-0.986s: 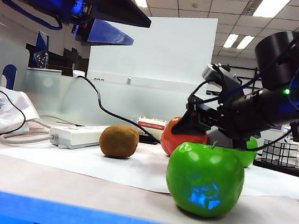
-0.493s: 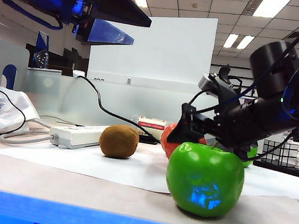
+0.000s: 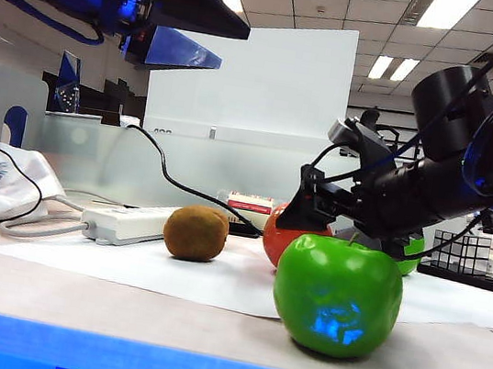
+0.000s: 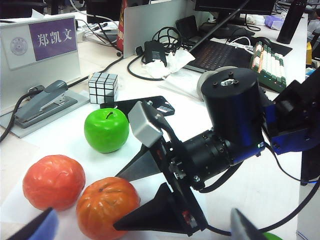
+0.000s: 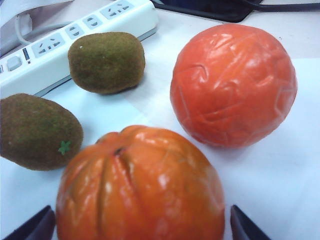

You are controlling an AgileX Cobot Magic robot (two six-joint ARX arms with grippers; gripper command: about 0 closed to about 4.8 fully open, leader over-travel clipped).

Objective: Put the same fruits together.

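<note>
Right wrist view caught two orange-red fruits, the ribbed one [image 5: 140, 187] nearest the lens and the smoother one [image 5: 232, 85] just beside it, close but seemingly not touching. Looked like that pair was already together. Same for the two kiwis [image 5: 106, 61] [image 5: 39, 131], lying near one another by the white power strip [image 5: 75, 30]. Left the green apples as the unfinished part, by all appearances: one apple [image 4: 106, 130] sat near the orange fruits and the grid cube [image 4: 103, 87], the other [image 3: 337, 295] stood well apart at the front of the table [image 3: 117, 304] (closest to the exterior camera).

Right gripper [image 5: 140, 225] hung low around the ribbed orange fruit, jaws spread wide, fingertips to either side, clamping nothing. Left gripper [image 4: 145, 227] held high above the table, likewise wide apart and empty, looking down on the right arm.

Fruits read as toys: kiwis fuzzy, brown, oval, one with a tiny green mark; orange ones glossy, one pumpkin-ribbed, one wrinkled like film wrap; apples shiny bright green with dark stems. Probably light and a bit slick for the jaws. Next need, presumably: bringing the front apple over to its twin.
</note>
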